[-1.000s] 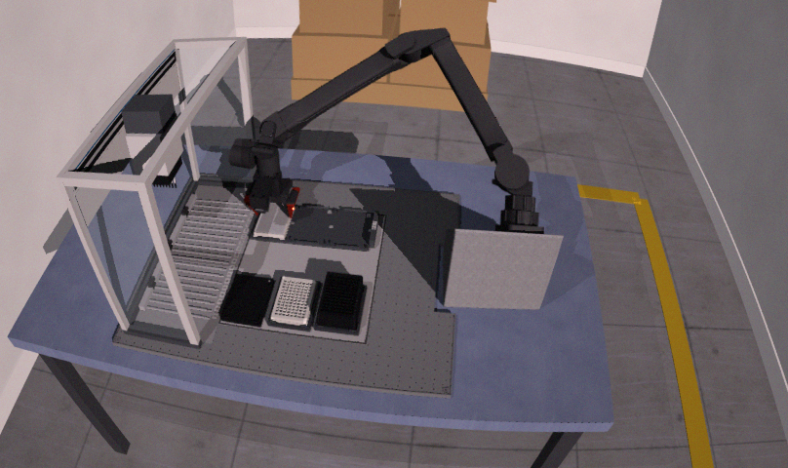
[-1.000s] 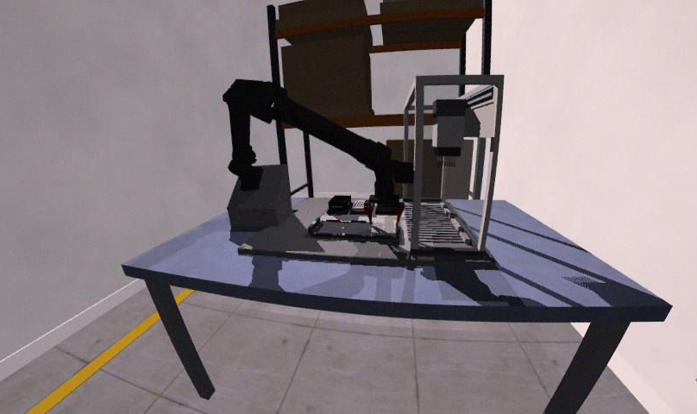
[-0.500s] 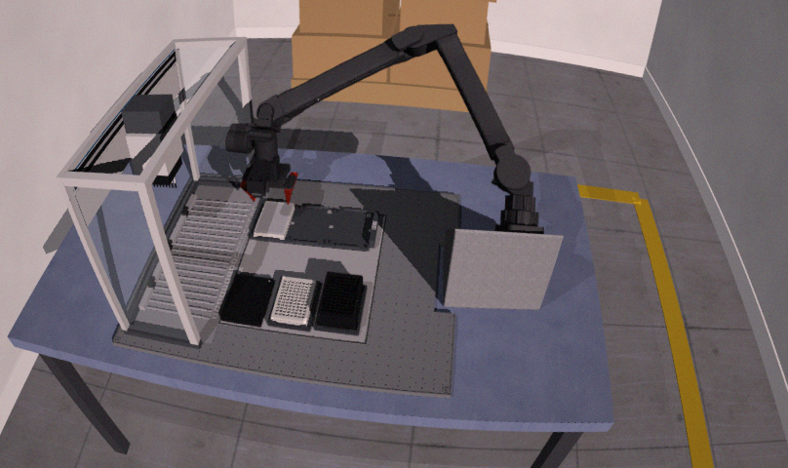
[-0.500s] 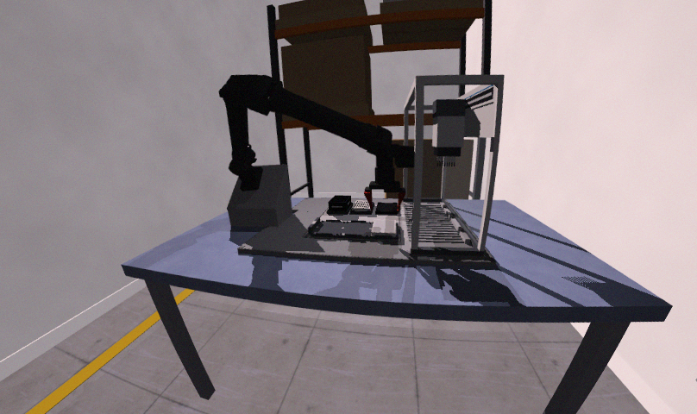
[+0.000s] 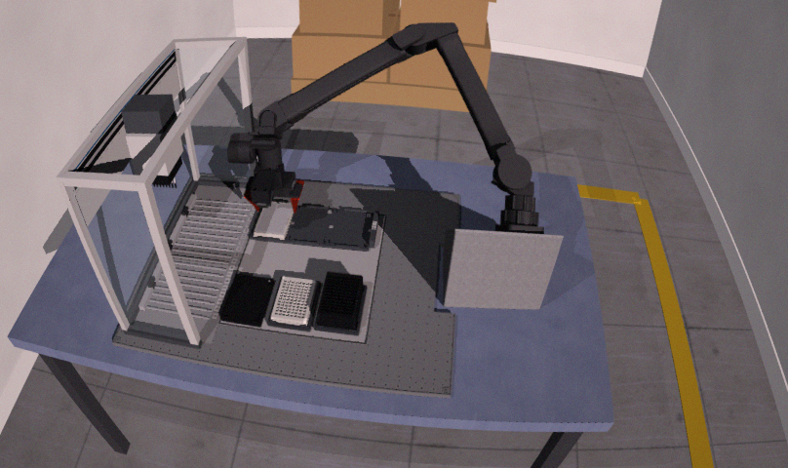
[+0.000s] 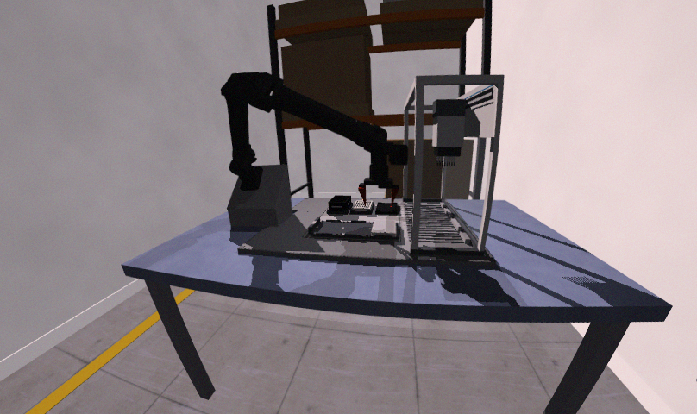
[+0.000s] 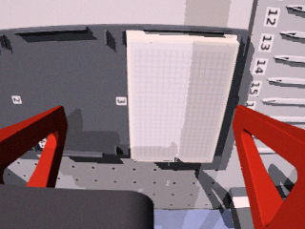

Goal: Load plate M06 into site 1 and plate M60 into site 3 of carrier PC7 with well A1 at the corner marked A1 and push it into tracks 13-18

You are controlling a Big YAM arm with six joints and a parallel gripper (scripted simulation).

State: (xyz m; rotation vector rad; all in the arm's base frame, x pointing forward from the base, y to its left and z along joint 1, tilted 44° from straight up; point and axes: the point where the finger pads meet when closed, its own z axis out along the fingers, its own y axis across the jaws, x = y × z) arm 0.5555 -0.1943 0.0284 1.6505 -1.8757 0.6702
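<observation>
One plate down: the fine-grid white plate lies on the carrier at the end nearest the rails, which I judge to be site 3. The gripper hangs just above it, red fingers spread wide, holding nothing. The coarser white plate sits in the middle nest, between an empty black nest and the black deep-well block. Step in hand: clearing away after that placement. Next move calls for lifting clear, swinging to the middle nest and gripping that plate for the handle-end site.
</observation>
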